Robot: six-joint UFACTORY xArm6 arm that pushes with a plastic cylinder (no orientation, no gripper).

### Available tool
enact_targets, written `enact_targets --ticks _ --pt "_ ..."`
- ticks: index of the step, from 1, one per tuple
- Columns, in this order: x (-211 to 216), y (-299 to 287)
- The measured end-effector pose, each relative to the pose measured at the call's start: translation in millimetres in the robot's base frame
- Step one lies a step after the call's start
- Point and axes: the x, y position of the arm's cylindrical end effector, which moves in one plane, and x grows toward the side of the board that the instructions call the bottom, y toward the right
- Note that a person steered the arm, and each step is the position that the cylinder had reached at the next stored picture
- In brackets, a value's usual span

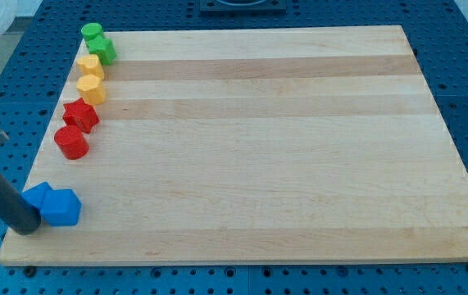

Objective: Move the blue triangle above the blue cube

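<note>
Two blue blocks touch each other near the board's bottom-left corner. The blue cube point(62, 208) is the one on the right. The blue block on its upper left point(37, 196) looks like the blue triangle, though its shape is partly hidden. My dark rod comes in from the view's left edge. My tip point(27, 229) rests at the board's left edge, against the lower left side of the blue triangle and left of the cube.
A column of blocks runs up the wooden board's point(266, 164) left edge: a red cylinder point(71, 142), a red star point(80, 116), two yellow blocks point(91, 89) point(91, 67), a green star point(102, 50) and a green cylinder point(93, 33).
</note>
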Motion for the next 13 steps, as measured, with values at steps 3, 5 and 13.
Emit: enact_targets --ticks 3,5,13 --pt "-29 -24" --pt "-47 -30" --pt "-45 -12"
